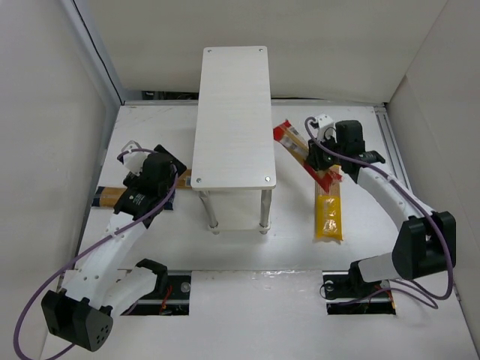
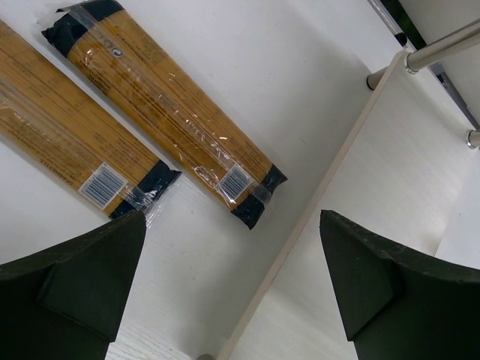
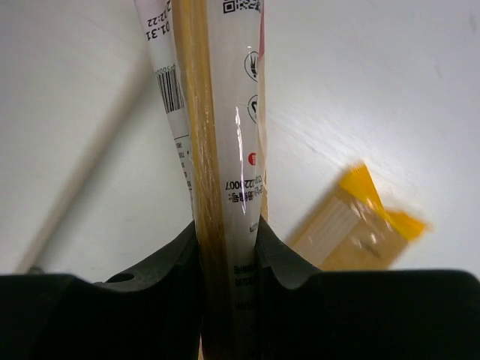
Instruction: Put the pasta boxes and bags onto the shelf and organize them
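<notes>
Seen edge-on in the right wrist view, the red bag (image 3: 225, 112) with its white label is pinched between the jaws of my right gripper (image 3: 229, 240), which is shut on it. From above, the red bag (image 1: 287, 139) lies diagonally right of the shelf (image 1: 234, 112), under my right gripper (image 1: 321, 163). The yellow bag (image 1: 328, 214) lies flat just in front of it. Two tan pasta boxes (image 2: 165, 112) (image 2: 60, 135) lie side by side on the table. My left gripper (image 2: 232, 247) hovers open above them, holding nothing.
The shelf's lower board (image 2: 390, 195) and metal legs (image 2: 435, 49) stand just right of the left gripper. White walls enclose the table on three sides. From above, the left arm (image 1: 127, 225) hides most of the pasta boxes (image 1: 109, 197).
</notes>
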`<action>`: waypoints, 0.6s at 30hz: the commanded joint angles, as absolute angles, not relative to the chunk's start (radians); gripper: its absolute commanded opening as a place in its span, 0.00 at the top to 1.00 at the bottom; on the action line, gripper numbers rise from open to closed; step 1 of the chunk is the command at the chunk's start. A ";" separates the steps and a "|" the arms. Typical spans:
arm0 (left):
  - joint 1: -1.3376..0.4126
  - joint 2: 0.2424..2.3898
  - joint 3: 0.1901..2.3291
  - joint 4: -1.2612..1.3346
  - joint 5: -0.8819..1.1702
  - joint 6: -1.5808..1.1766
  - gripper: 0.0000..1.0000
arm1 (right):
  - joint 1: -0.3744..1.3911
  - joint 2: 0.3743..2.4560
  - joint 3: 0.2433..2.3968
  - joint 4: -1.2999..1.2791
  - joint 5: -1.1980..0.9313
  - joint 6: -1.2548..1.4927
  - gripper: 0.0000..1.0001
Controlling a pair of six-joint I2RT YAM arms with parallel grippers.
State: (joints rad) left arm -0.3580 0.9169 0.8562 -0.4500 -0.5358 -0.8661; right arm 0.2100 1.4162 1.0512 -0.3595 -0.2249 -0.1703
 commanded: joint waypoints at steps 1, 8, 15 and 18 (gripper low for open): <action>-0.359 0.894 0.841 -0.425 -0.552 -0.885 0.01 | 0.236 1.379 1.152 -0.138 -0.610 -0.282 1.00; -0.359 0.885 0.877 -0.459 -0.572 -0.907 0.01 | 0.400 1.509 1.221 -0.138 -0.762 -0.414 1.00; -0.253 0.922 0.891 -0.495 -0.514 -0.976 0.01 | 0.563 1.635 1.299 -0.129 -0.819 -0.495 1.00; -0.177 0.952 0.871 -0.486 -0.456 -0.985 0.01 | 0.587 1.664 1.299 -0.129 -0.874 -0.528 0.96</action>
State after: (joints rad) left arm -0.2245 0.9302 0.8532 -0.4751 -0.4973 -0.9447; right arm 0.5438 1.6733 1.2133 -0.2596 -0.7513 -0.4599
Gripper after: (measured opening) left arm 0.993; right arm 0.317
